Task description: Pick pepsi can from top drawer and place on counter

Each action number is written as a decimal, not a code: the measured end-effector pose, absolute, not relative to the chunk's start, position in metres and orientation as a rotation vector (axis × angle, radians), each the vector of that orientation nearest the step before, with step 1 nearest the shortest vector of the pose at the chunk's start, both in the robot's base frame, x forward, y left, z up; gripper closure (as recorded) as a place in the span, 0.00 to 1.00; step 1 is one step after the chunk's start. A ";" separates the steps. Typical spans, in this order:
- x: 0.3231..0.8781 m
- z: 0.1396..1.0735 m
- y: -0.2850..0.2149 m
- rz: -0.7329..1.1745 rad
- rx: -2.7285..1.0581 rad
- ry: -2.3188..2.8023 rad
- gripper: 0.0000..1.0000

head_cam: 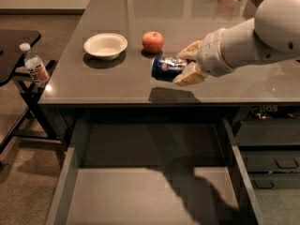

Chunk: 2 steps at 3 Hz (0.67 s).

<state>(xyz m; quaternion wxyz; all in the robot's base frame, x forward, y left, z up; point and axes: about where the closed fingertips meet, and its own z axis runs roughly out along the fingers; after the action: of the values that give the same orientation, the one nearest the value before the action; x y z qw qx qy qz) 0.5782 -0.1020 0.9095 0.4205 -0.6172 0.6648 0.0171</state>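
Sideways, pepsi can [164, 68] clamped between gripper [184, 67] fingers [188, 77], over counter [93, 84], near apple [153, 41]

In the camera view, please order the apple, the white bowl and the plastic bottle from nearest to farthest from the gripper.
The gripper holds the pepsi can over the counter.
1. Apple, on the counter beside the can.
2. White bowl, farther toward the picture's left.
3. Plastic bottle, off the counter, far left.
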 end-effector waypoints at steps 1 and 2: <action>0.615 0.904 -0.111 0.059 -1.473 1.697 1.00; 0.645 0.896 -0.114 0.093 -1.401 1.720 1.00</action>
<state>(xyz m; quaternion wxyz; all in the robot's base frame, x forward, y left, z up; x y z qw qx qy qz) 0.6452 -0.1141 0.8963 0.4446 -0.5654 0.6937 0.0375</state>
